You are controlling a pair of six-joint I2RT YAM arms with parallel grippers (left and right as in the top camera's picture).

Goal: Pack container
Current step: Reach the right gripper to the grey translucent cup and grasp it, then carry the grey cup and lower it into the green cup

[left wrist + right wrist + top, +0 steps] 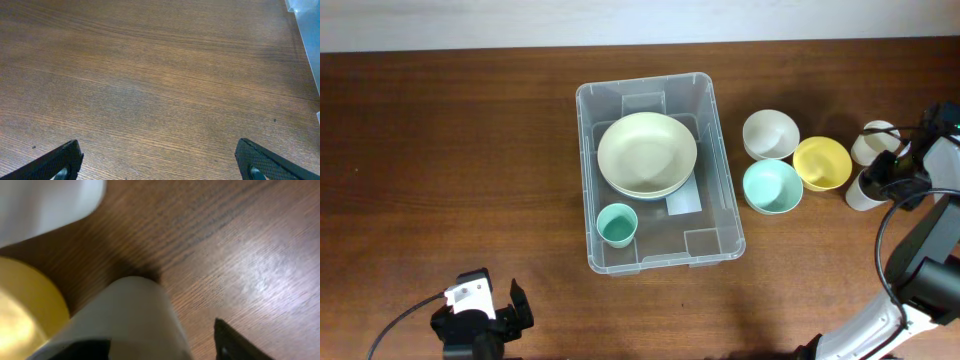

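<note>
Two pieces are already packed, by the look of it, and five wait outside. At the near left, the left gripper (160,167) hangs over bare brown wooden table (440,150), its fingers spread wide and holding nothing.

In the middle of the table stands the large clear plastic rectangular container (710,245). A wide cream round bowl (647,152) lies in it, partly covering the white label (685,200) on the base. A second rim may show under the bowl, but I cannot be sure. A small teal cup (617,224) stands upright in the near left corner.

To the right of the container sit a white bowl (770,133), a teal bowl (772,186) and a yellow bowl (821,163), close together. Beyond them are a squat white cup (873,143) and a tall white cup (863,190).

The right gripper (162,345) straddles the tall cup's wall with its fingers apart, and wood shows between the cup and one finger, so I judge that no grip has been made.
</note>
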